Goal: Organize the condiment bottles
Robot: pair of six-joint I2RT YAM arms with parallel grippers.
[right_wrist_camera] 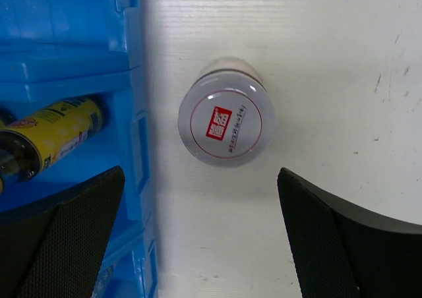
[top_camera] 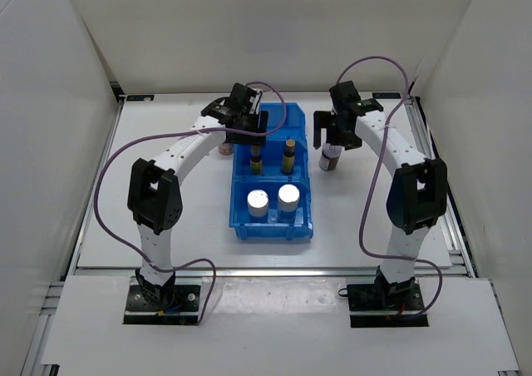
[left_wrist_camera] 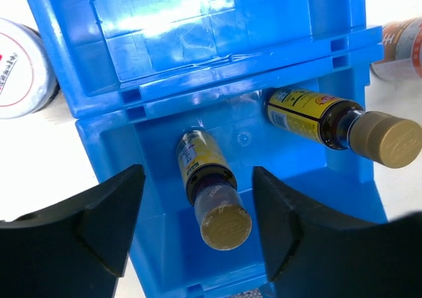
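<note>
Red-stamped jar lid [right_wrist_camera: 226, 121] under spread right gripper [right_wrist_camera: 201, 179], yellow-labelled bottle [left_wrist_camera: 210, 191] under spread left gripper [left_wrist_camera: 199, 174].

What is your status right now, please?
Left gripper open over slim bottle in bin's middle compartment. Right gripper open over jar right of bin. Other jar left of bin. Nothing in the way.

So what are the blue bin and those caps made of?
The bin: glossy moulded plastic, by its glare and ribs. The tan cap: matte, ridged edge, probably plastic. The jar lid: smooth white with red print, likely plastic.
</note>
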